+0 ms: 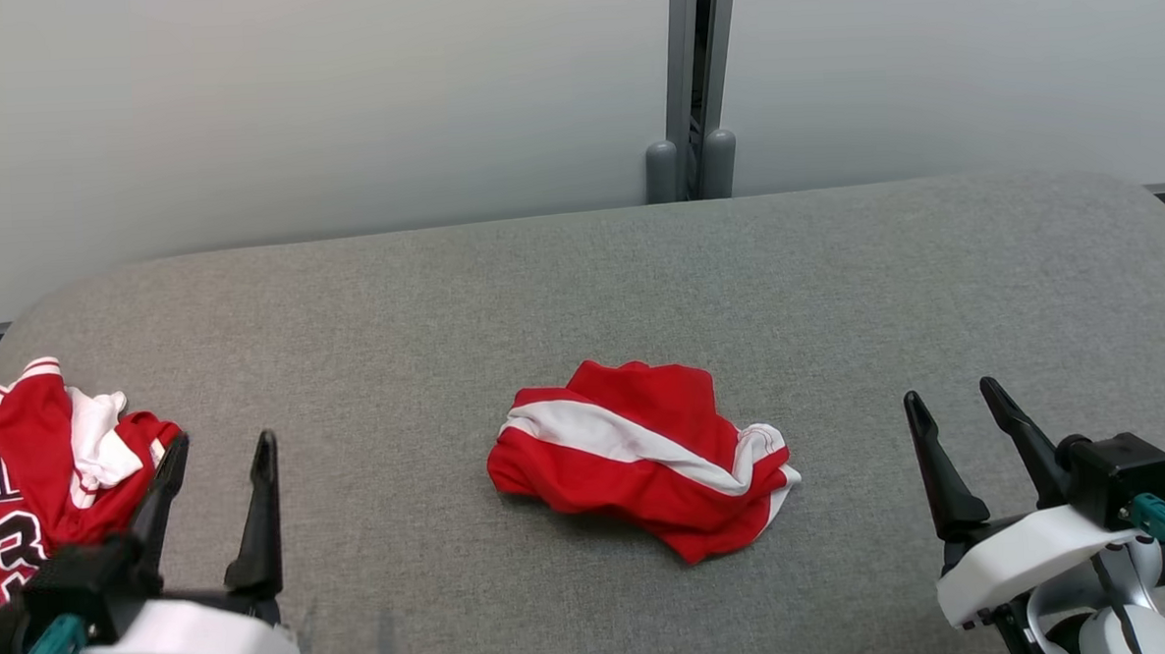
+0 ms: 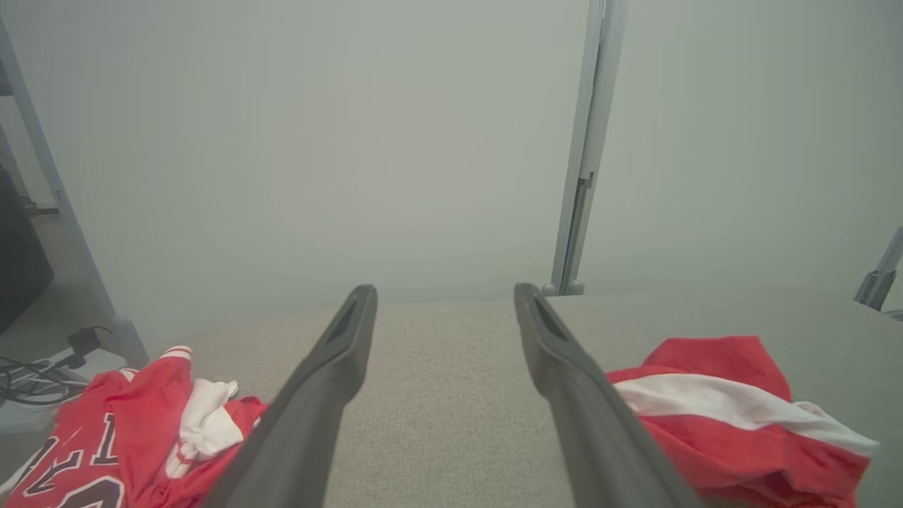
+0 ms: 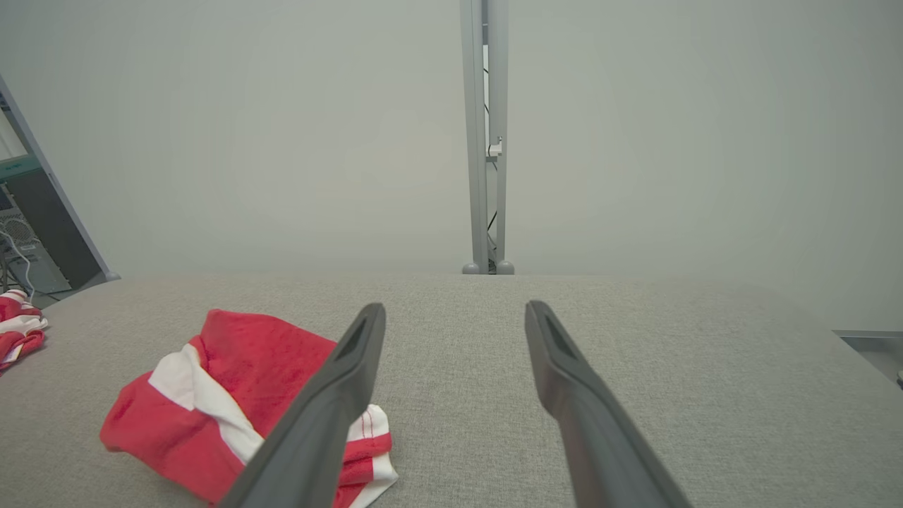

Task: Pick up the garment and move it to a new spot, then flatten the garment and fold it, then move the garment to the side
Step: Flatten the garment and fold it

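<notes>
Garment (image 1: pixel 637 457), red w/ a white band, lies crumpled in a loose heap at approx ctr of the grey fabric-covered table (image 1: pixel 581 288), somewhat nearer the robot than the far edge. Open grey cloth on every side of it: a wide strip btwn garment and far edge, wide strips to L and R too. Its lower R corner points toward the near side; white trim shows along that R edge.

Left gripper (image 1: pixel 223 443) sits at lower L of head view, jaws spread wide, holding nothing. In left wrist view, table cloth shows in the gap btwn its fingers (image 2: pixel 328 381), w/ the garment off to the R of them. Right gripper (image 1: pixel 949 392) sits at lower R, jaws likewise apart & empty, well apart from the garment. In right wrist view the garment lies L of its fingers (image 3: pixel 568 395), partly hidden behind the L one.

Second item, a red jersey (image 1: pixel 19 479) w/ black numerals and a white lining, is bunched at the table's L edge, just beside the left gripper's outer finger; can't tell if they touch. It's well apart from the garment.

Far edge of table runs along a pale panel wall (image 1: pixel 288 104), corners rounded at L and R. Grey post (image 1: pixel 694 76) stands behind the far edge, near ctr. R half of table is open fabric out to the R corner.
</notes>
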Controlling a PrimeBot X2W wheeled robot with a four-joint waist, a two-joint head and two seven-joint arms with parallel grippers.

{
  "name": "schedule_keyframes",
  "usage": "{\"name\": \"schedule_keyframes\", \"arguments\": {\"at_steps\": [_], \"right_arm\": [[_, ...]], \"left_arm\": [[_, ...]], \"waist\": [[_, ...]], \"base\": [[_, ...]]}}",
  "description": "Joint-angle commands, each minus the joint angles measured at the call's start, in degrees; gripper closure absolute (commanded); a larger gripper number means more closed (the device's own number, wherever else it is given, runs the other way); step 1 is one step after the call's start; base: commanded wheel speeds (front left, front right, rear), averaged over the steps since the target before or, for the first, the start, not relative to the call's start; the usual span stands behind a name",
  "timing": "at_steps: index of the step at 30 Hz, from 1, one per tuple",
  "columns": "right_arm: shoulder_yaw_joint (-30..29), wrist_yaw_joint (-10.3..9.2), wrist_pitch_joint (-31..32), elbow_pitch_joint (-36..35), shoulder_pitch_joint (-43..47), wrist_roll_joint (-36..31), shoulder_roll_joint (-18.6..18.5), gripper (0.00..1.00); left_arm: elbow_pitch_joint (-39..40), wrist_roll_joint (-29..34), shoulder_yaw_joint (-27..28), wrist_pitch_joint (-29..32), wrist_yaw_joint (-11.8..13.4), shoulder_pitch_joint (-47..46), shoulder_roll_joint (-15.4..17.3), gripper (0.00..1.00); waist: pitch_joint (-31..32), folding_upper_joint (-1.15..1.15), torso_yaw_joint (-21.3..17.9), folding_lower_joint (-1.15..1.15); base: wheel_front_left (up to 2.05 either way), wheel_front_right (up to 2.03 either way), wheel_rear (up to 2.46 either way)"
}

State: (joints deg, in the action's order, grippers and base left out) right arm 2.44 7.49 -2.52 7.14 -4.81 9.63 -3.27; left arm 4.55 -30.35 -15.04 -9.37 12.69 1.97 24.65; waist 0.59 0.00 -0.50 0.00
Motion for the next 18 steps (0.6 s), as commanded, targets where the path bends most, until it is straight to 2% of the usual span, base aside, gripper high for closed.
{"name": "schedule_keyframes", "arguments": {"at_steps": [1,8,13,14,18], "right_arm": [[0.07,0.01,0.26,-0.34,-0.68,0.1,-0.1,0.0],[0.9,0.01,-0.18,-0.65,-2.65,0.13,0.03,0.0],[1.53,0.01,-0.85,-0.36,-4.49,0.24,0.13,0.0],[1.53,0.01,-0.85,-0.36,-4.49,0.24,0.13,0.0],[2.08,0.01,-1.54,0.23,-5.88,0.38,0.2,0.0]], "left_arm": [[-0.35,-0.1,-0.52,0.65,-0.95,-2.68,0.26,0.0],[-6.48,-2.86,-5.06,7.58,-6.31,-13.25,-1.97,0.0],[-16.28,-6.46,-8.75,14.08,-11.71,-21.02,-4.96,0.0],[-16.28,-6.46,-8.75,14.08,-11.71,-21.02,-4.96,0.0],[-25.34,-9.44,-10.45,18.52,-15.73,-26.66,-7.37,0.0]], "waist": [[-0.5,0.0,-0.12,0.0],[-4.59,0.0,-2.11,0.0],[-8.24,0.0,-4.21,0.0],[-8.24,0.0,-4.21,0.0],[-10.47,0.0,-6.01,0.0]], "base": [[0.0,0.0,0.0],[0.0,0.0,0.0],[0.0,0.0,0.0],[0.0,0.0,0.0],[0.0,0.0,0.0]]}}
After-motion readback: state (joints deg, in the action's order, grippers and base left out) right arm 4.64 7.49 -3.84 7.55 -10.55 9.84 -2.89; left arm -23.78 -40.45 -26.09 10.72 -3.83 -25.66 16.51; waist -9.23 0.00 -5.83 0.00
